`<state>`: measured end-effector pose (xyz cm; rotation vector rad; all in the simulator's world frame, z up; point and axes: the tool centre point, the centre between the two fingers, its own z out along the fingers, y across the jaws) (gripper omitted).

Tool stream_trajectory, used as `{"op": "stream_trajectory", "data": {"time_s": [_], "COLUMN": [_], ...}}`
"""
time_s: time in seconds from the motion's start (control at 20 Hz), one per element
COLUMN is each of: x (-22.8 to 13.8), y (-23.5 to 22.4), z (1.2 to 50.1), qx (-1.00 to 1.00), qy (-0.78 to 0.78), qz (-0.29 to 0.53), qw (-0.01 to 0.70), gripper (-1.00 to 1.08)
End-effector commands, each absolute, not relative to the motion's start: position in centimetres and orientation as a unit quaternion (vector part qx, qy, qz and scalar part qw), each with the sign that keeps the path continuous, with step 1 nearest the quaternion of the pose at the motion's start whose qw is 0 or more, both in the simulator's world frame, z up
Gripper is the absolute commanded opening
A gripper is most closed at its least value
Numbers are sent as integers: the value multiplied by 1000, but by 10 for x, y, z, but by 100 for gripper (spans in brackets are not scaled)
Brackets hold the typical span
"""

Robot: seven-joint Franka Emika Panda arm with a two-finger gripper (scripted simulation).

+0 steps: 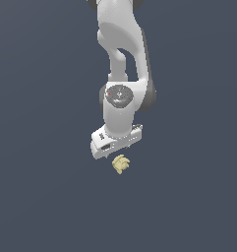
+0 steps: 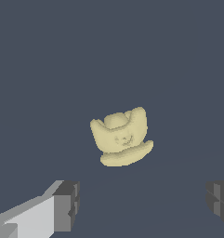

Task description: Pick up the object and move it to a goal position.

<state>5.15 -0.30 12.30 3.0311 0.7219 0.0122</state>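
Note:
The object (image 1: 121, 164) is a small pale-yellow lumpy piece with curved lobes, lying on the dark grey floor just below the white hand of the arm in the exterior view. In the wrist view the object (image 2: 121, 136) lies ahead of the gripper (image 2: 143, 207), beyond the line between the two dark fingertips (image 2: 67, 204). The fingers stand wide apart with nothing between them, so the gripper is open. In the exterior view the hand hides the fingers.
A plain dark grey floor (image 1: 41, 197) surrounds the object on every side. The white arm (image 1: 122, 59) rises from the hand toward the top of the exterior view.

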Motion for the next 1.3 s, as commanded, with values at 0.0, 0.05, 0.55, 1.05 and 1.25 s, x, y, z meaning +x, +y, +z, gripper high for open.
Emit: {"op": "stream_trajectory", "data": {"time_s": [0.0,0.05,0.55,1.05,1.25], "x": [57,58,69,69,69], "y": [1,2,10,11,11], "z": [115,112,93,84,66], "qx": [964,961,938,935,935], "qy": [265,276,347,353,354], "qz": [2,2,0,0,0], "qw": [10,9,1,0,0], "gripper": [100,100,100,100,100]}}
